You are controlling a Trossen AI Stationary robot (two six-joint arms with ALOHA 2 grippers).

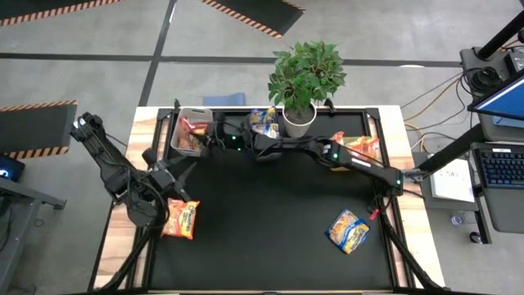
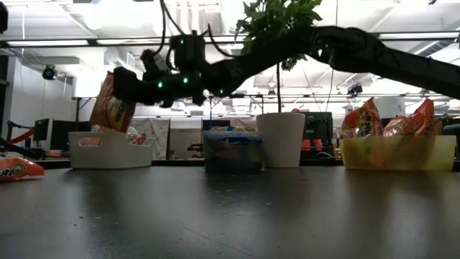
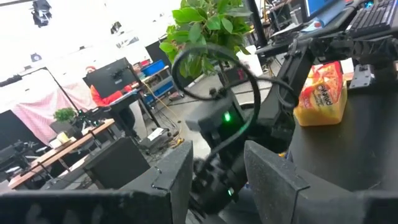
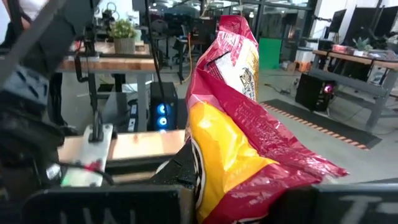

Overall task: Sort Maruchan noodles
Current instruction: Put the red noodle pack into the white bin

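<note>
My right arm reaches across the far side of the table to the grey bin. My right gripper is shut on a red-orange noodle packet above that bin. My left gripper is open and hovers near the table's left side, just beyond a red-orange packet lying flat. A blue-and-yellow packet lies flat near the right. The dark bin holds blue packets and the yellow bin orange ones. My right gripper pinches the red-orange packet between its two fingers at one end. It comes at the packet roughly level, from the table's right. The packet is clear of the table and tilted over the grey bin, its lower end at the rim; whether it touches the bin's contents I cannot tell.
A potted plant stands at the far edge between the dark bin and the yellow bin. The black mat is bare between the two loose packets. Desks and a person in red show beyond the table.
</note>
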